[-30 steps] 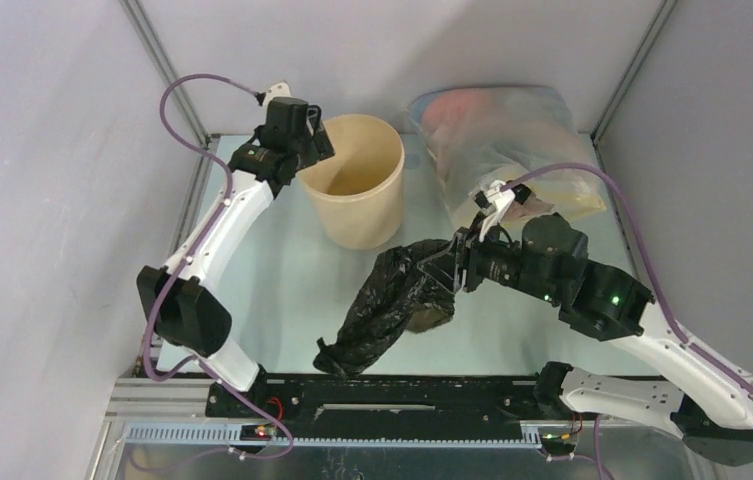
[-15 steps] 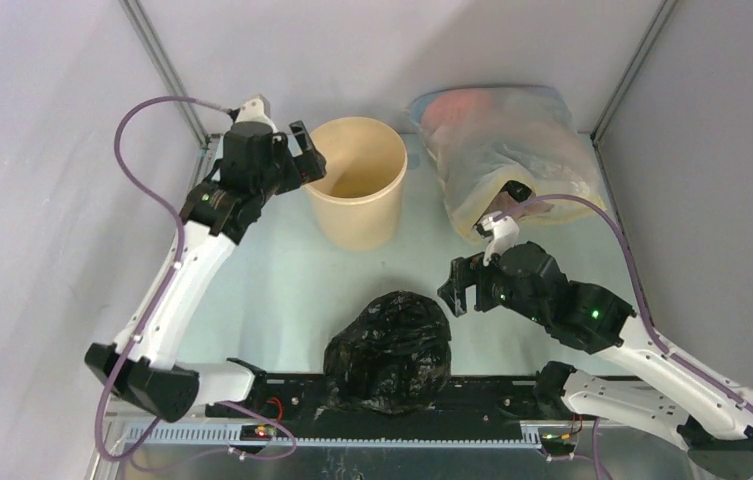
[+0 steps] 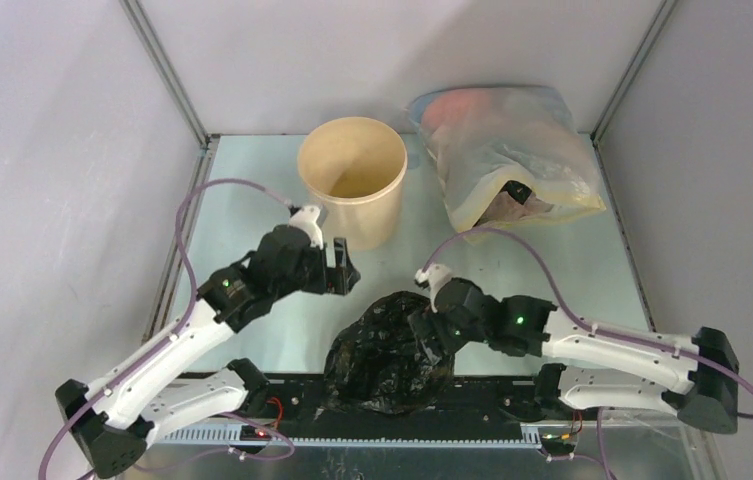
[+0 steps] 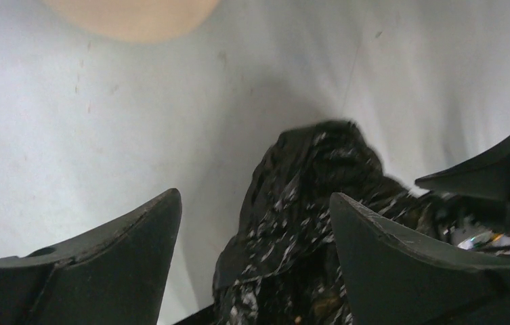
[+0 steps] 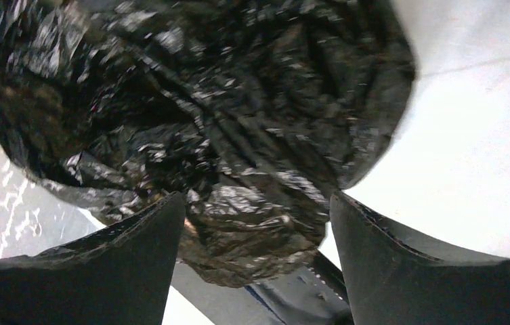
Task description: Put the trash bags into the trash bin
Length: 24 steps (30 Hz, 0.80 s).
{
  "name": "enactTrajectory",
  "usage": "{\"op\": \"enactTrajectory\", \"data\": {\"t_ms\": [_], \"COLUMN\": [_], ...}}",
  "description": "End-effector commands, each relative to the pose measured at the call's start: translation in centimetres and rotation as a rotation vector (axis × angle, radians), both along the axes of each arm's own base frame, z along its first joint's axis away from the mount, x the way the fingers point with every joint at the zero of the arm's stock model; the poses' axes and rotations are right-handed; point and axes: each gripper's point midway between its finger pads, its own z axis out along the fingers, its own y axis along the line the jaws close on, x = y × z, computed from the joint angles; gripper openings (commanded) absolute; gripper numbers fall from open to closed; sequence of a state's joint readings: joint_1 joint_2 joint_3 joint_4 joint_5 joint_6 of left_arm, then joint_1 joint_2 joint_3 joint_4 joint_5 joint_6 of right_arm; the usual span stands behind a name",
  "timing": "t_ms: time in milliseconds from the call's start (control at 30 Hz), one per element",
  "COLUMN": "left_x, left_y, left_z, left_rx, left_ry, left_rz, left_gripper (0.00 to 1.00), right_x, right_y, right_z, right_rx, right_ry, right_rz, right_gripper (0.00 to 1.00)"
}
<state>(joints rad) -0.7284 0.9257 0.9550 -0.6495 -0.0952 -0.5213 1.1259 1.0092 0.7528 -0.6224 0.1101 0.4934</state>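
The black trash bag [image 3: 387, 355] lies crumpled at the table's near edge, partly over the black base rail. The tan trash bin [image 3: 352, 185] stands upright at the back, apart from both arms. My left gripper [image 3: 344, 278] hovers open just left of and behind the bag. In the left wrist view the bag [image 4: 306, 223] fills the gap ahead of the left gripper [image 4: 253, 196], and the bin's base [image 4: 133, 13] shows at the top. My right gripper [image 3: 422, 325] is open at the bag's right side. In the right wrist view the bag [image 5: 204, 122] sits just beyond the right gripper [image 5: 257, 196].
A large translucent yellowish bag [image 3: 507, 150] with pinkish contents lies at the back right, next to the bin. The black base rail [image 3: 282, 390] runs along the near edge under the black bag. Grey walls close in on the left, right and back.
The right gripper opened and let go of the black bag, which dropped to the near edge. The left arm swung from the bin down to the bag. The right gripper lowered beside it.
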Motion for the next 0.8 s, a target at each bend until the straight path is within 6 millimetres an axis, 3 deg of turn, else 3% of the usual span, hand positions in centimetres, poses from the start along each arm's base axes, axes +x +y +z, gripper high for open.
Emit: {"op": "enactTrajectory", "data": {"t_ms": [0, 233, 300, 367, 433, 467, 600, 767], "left_x": [-1.6, -3.8, -4.1, -4.2, -4.3, -4.5, -4.9, -5.3], "left_y": [0.4, 0.4, 0.5, 0.6, 0.5, 0.3, -0.4, -1.8], "left_z": [-0.8, -3.7, -4.9, -5.7, -6.2, -6.3, -6.6, -6.7], "left_rx": [-0.065, -0.130, -0.117, -0.114, -0.127, -0.143, -0.204, -0.249], "left_ry": [-0.036, 0.005, 0.022, 0.027, 0.021, 0.023, 0.019, 0.005], "left_rz": [-0.016, -0.056, -0.060, -0.060, -0.058, -0.067, -0.091, -0.156], "left_gripper": [0.88, 0.88, 0.88, 0.87, 0.88, 0.88, 0.88, 0.89], "right_x": [-1.5, -1.6, -1.5, -1.3, -1.1, -0.8, 0.2, 1.9], "right_y": [2.5, 2.6, 2.6, 2.7, 2.9, 3.0, 2.9, 2.3], "right_z": [-0.5, -3.1, -3.1, -2.9, -2.3, -1.9, 0.5, 4.8], "right_rx": [-0.002, -0.109, -0.115, -0.111, -0.099, -0.092, -0.045, 0.094], "right_ry": [-0.037, -0.036, -0.043, -0.054, -0.072, -0.083, -0.144, -0.210], "right_rz": [0.120, 0.127, 0.124, 0.125, 0.119, 0.112, 0.066, -0.011], "right_gripper": [0.82, 0.76, 0.68, 0.45, 0.12, 0.01, 0.00, 0.00]}}
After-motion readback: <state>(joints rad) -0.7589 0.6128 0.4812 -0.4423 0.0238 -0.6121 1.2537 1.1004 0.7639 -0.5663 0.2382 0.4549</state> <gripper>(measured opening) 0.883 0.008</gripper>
